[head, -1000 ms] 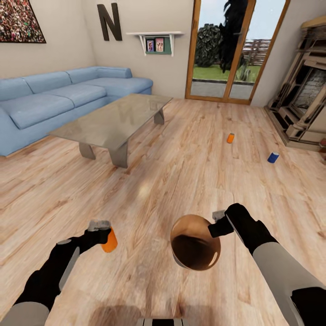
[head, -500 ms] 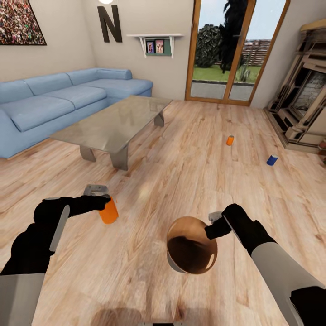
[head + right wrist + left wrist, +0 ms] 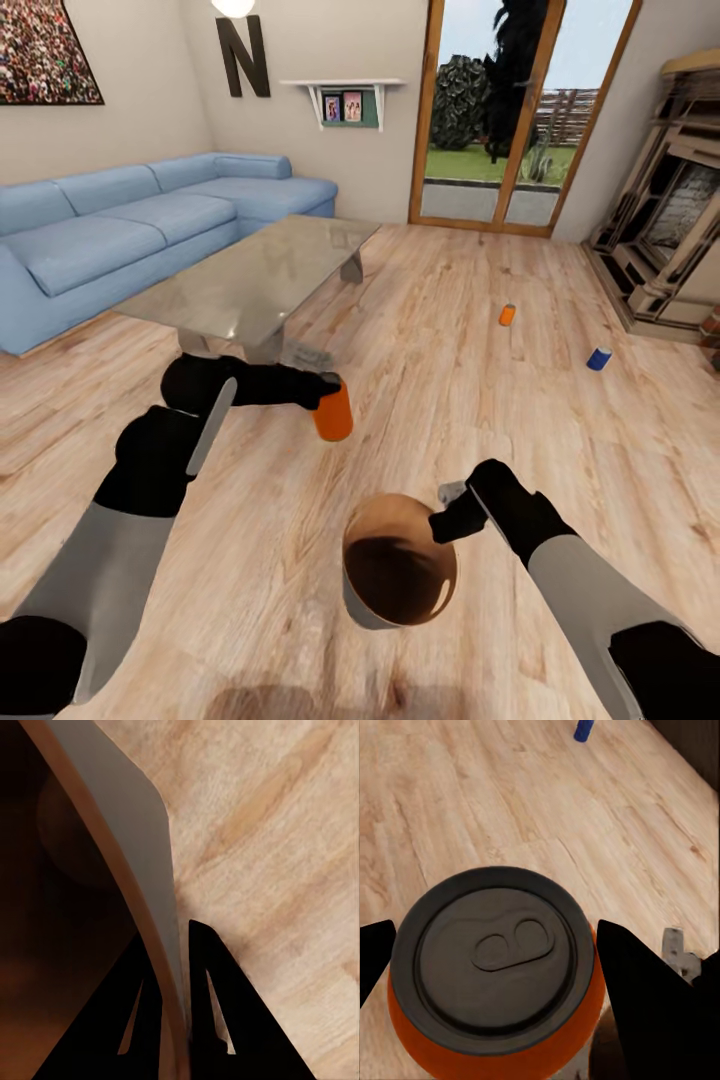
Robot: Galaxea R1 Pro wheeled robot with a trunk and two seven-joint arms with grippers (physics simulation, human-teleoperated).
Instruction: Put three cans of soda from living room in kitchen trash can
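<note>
The left gripper (image 3: 325, 385) is clenched on an orange can (image 3: 333, 411), held upright in the air above the wood floor (image 3: 420, 400), just near of the glass table (image 3: 255, 270). In the left wrist view the can's grey top (image 3: 495, 949) sits between the two dark jaws, one on each side and both against its wall.

The right gripper (image 3: 447, 512) is clamped on the rim of the bin (image 3: 398, 565); in the right wrist view one finger (image 3: 214, 1001) lies outside the pale wall (image 3: 139, 840) and the other inside against the brown lining. The bin hangs above the floor, near and to the right of the held can, its copper mouth tilted toward the camera. The can is well apart from the bin, not over its opening.

A second orange can (image 3: 508, 315) stands on the floor farther off, right of the table. A blue can (image 3: 599, 358) stands further right, near the fireplace (image 3: 670, 240). The blue sofa (image 3: 130, 225) runs along the left wall, and the glass doors (image 3: 510, 110) are at the far end.
</note>
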